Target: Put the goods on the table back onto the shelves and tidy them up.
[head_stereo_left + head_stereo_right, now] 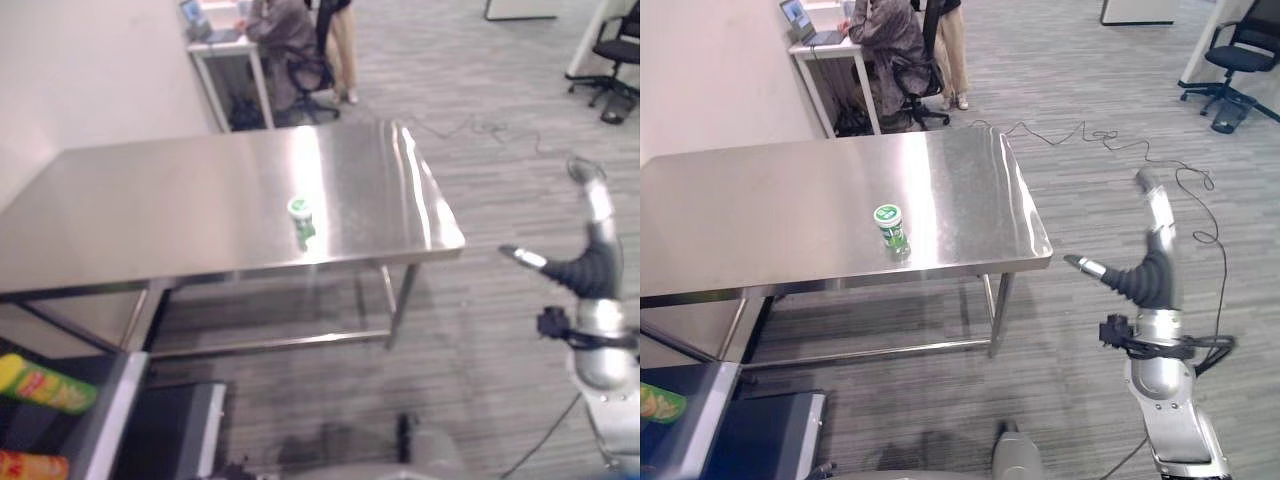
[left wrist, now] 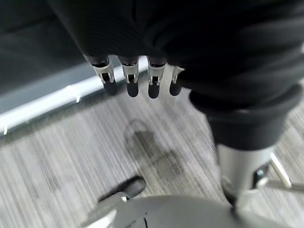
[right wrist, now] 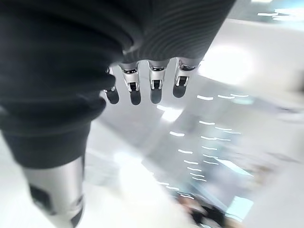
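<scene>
A small green tub with a white lid [image 1: 301,222] stands upright near the front edge of the steel table [image 1: 150,210], right of its middle. My right hand [image 1: 1145,275] is raised in the air off the table's right end, well away from the tub, fingers straight up and thumb out, holding nothing. Its wrist view shows the same straight fingers [image 3: 156,88]. My left hand [image 2: 137,80] hangs over the carpet beside a pale ledge, fingers straight and empty.
A shelf edge [image 1: 110,410] shows at the lower left with a yellow-green pack [image 1: 45,385] and an orange pack [image 1: 30,467] on it. A person sits at a desk [image 1: 215,40] behind the table. An office chair [image 1: 615,50] stands far right.
</scene>
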Controlling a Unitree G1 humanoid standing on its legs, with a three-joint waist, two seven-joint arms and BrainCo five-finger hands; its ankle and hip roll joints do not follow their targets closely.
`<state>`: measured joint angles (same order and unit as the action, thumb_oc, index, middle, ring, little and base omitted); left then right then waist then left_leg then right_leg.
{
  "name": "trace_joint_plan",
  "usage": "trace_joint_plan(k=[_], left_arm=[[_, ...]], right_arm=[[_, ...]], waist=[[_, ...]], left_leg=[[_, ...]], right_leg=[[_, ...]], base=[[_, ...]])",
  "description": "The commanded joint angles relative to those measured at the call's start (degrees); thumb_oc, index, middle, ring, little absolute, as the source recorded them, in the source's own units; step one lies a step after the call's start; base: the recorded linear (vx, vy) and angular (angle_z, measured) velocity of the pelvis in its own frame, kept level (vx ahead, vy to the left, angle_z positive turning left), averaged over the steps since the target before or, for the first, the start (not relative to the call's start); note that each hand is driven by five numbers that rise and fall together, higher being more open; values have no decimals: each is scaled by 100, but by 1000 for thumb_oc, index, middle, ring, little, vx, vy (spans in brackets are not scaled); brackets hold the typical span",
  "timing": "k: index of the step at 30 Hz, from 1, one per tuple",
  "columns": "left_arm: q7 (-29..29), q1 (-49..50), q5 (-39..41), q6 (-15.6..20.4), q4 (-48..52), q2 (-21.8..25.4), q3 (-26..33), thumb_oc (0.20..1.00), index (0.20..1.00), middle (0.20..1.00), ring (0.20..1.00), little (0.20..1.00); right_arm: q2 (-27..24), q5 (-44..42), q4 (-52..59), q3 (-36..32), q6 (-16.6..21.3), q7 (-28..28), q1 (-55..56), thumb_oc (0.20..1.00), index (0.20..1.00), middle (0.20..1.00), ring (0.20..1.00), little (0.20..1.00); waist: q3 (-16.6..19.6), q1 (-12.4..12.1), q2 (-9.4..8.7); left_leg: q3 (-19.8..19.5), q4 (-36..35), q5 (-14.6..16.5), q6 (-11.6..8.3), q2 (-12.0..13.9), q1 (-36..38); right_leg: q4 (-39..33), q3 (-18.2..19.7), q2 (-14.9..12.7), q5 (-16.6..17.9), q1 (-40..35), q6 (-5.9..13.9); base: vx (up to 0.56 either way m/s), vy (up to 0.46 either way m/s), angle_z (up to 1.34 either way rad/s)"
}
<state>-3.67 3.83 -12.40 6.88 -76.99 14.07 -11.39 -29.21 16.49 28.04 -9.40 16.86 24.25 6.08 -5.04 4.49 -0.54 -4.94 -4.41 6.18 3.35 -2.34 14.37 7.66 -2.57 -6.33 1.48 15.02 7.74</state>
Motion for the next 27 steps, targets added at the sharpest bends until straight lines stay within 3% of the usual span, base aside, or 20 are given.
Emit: trace_joint_plan(k=[1,2,3,5,8,9,10,11,14,18,25,26,27], left_arm=[[-32,-284,-239,137,152,-12,-47,1000,1000,1000,1000,1000],[-20,-279,-276,137,187,-24,-120,1000,1000,1000,1000,1000],[-8,-294,-392,160,264,11,-241,1000,1000,1000,1000,1000],[39,-374,-352,112,243,50,-240,1000,1000,1000,1000,1000],[34,-487,-356,98,271,66,-390,1000,1000,1000,1000,1000],[129,-549,-363,146,363,48,-622,1000,1000,1000,1000,1000],[129,-555,-362,146,363,46,-627,1000,1000,1000,1000,1000],[174,-621,-481,142,434,-6,-861,1000,1000,1000,1000,1000],[316,-572,-580,192,507,-45,-933,1000,1000,1000,1000,1000],[440,-387,-655,219,448,-75,-772,1000,1000,1000,1000,1000],[473,-468,-672,216,568,-3,-774,1000,1000,1000,1000,1000],[466,-489,-658,219,592,1,-807,1000,1000,1000,1000,1000],[453,-482,-620,209,604,-31,-811,1000,1000,1000,1000,1000]], right_arm=[[-26,-75,13,-130,226,194,-99,1000,1000,1000,1000,1000],[-46,-503,-67,150,246,24,-221,1000,1000,1000,1000,1000],[-155,-722,-98,247,270,-188,-175,1000,1000,1000,1000,1000],[-403,-1188,-317,509,197,-717,-150,1000,1000,1000,1000,1000],[-693,-1805,-258,527,315,-1130,-125,1000,1000,1000,1000,1000],[-933,-2229,-240,358,413,-1321,-68,1000,1000,1000,1000,1000],[-935,-2236,-242,348,417,-1326,-66,1000,1000,1000,1000,1000],[-1001,-2550,-182,157,448,-1539,42,1000,1000,1000,1000,1000],[-1047,-2810,-15,-81,513,-1918,243,1000,1000,1000,1000,1000],[-845,-2716,136,-86,461,-2268,447,1000,1000,1000,1000,1000],[-582,-2569,234,151,347,-2468,329,1000,1000,1000,1000,1000],[-516,-2551,216,219,349,-2419,280,1000,1000,1000,1000,1000],[-445,-2458,202,305,314,-2355,176,1000,1000,1000,1000,1000]], waist=[[-66,6,208],[-56,49,162],[-31,27,94],[54,-5,1],[100,-11,0],[116,-75,7],[123,-50,-5],[146,-12,-17],[167,86,-19],[257,27,51],[209,39,166],[195,35,176],[148,34,177]], left_leg=[[188,-59,-51,-139,4,-119],[35,-59,53,-169,44,18],[-126,-59,69,-183,49,4],[-174,-59,93,-255,167,2],[-265,-59,58,-340,313,-21],[-350,-59,72,-453,472,-103],[-383,-59,45,-453,456,-131],[-182,-59,8,-525,622,-325],[486,-59,-72,-575,716,-517],[746,-59,-29,-568,645,-472],[731,-59,35,-401,349,-377],[725,-59,35,-370,288,-376],[721,-59,61,-329,183,-356]], right_leg=[[-78,141,123,716,-218,216],[-113,402,227,864,-176,263],[-225,575,262,700,-286,203],[-72,610,311,582,-305,127],[0,439,322,461,-322,90],[-45,52,214,346,-437,65],[-69,28,188,371,-434,67],[-254,-502,-45,330,-638,90],[-509,-788,-203,410,-821,160],[-603,-781,-232,499,-904,177],[-324,-639,-393,603,-746,243],[-307,-644,-445,646,-717,269],[-258,-632,-560,959,-625,344]], base=[[263,-97,51],[219,-131,33],[266,-146,44],[162,-136,57],[151,-126,41],[86,-87,47],[127,-135,124],[30,-51,155],[6,2,162],[16,69,57],[-59,107,-15],[-102,122,-1],[-125,126,-1]])
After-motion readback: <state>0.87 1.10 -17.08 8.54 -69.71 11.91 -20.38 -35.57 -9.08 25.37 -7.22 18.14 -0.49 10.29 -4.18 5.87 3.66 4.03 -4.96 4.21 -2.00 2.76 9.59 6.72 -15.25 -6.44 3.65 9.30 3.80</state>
